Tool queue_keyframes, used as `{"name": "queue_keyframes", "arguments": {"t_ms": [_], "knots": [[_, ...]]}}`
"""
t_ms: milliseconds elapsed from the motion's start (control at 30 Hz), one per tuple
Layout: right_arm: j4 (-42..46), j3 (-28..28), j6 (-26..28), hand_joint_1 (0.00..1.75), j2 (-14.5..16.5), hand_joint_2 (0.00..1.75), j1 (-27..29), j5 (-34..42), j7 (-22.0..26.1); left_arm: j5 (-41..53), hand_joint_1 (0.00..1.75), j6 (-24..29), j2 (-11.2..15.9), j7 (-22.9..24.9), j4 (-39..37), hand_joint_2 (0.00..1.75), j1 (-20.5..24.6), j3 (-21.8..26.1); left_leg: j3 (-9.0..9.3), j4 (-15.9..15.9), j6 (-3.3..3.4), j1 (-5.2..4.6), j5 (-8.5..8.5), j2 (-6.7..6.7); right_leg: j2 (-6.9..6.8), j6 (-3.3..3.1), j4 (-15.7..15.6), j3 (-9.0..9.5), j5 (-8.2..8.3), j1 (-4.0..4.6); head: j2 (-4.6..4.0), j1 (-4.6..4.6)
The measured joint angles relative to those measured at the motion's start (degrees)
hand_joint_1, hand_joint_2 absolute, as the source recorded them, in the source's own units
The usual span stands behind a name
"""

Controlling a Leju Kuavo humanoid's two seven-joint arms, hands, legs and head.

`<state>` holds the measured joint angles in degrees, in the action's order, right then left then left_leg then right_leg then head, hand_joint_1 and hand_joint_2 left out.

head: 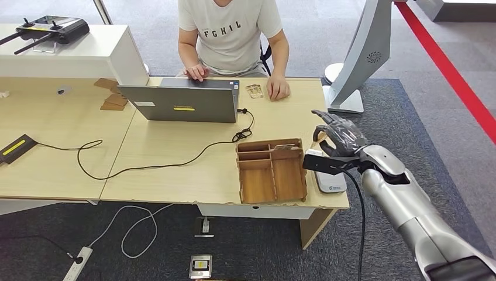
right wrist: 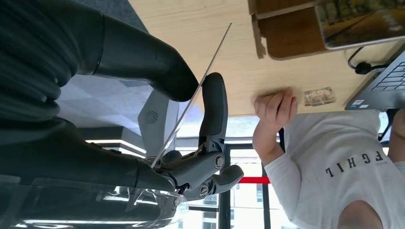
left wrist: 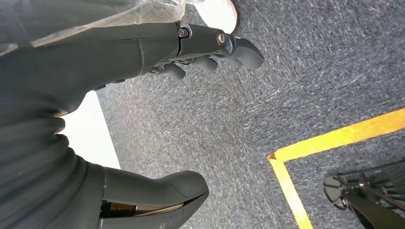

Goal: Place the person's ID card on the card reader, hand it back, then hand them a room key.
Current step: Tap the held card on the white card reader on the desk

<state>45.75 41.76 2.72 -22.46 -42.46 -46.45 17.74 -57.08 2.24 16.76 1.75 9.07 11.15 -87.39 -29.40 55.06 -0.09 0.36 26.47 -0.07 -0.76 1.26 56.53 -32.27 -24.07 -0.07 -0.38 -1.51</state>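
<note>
My right hand (head: 340,139) hovers above the white card reader (head: 329,181) at the table's right front corner. It pinches the thin ID card (right wrist: 207,67) between thumb and a finger; the right wrist view shows the card edge-on. Just left of the reader is a wooden organizer tray (head: 272,182), with a card (right wrist: 359,18) lying in its far compartment. The person (head: 231,32) sits across the table, one hand (head: 278,88) flat on the wood beside a small clear item (head: 254,91). My left hand (left wrist: 191,114) hangs over the carpet, fingers apart and holding nothing.
A grey laptop (head: 182,103) stands in front of the person, with a black cable (head: 175,161) running across the table. A white stand (head: 358,58) rises off the far right corner. A remote controller (head: 51,29) lies on the white cabinet at back left.
</note>
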Motion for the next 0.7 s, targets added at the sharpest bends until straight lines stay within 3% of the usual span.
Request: {"name": "queue_keyframes", "arguments": {"t_ms": [267,700], "knots": [[-7.8,1.0,1.3,1.75,2.1,1.75,-0.7,1.9,1.8,-0.7,0.00,0.9,0.0,0.4,0.0,1.75,0.0,1.0,-0.02,0.0,0.00,-0.01,0.00,0.00,-0.01,0.00,0.0,-0.01,0.00,-0.01,0.01,-0.01],[-19.2,1.1,0.9,1.75,0.1,1.75,-5.1,2.0,1.1,-1.5,0.00,1.5,0.0,0.6,0.0,1.75,-0.1,1.2,-0.02,0.0,0.01,-0.05,0.00,0.00,0.00,0.01,0.0,-0.03,0.01,-0.06,0.01,-0.01]]}}
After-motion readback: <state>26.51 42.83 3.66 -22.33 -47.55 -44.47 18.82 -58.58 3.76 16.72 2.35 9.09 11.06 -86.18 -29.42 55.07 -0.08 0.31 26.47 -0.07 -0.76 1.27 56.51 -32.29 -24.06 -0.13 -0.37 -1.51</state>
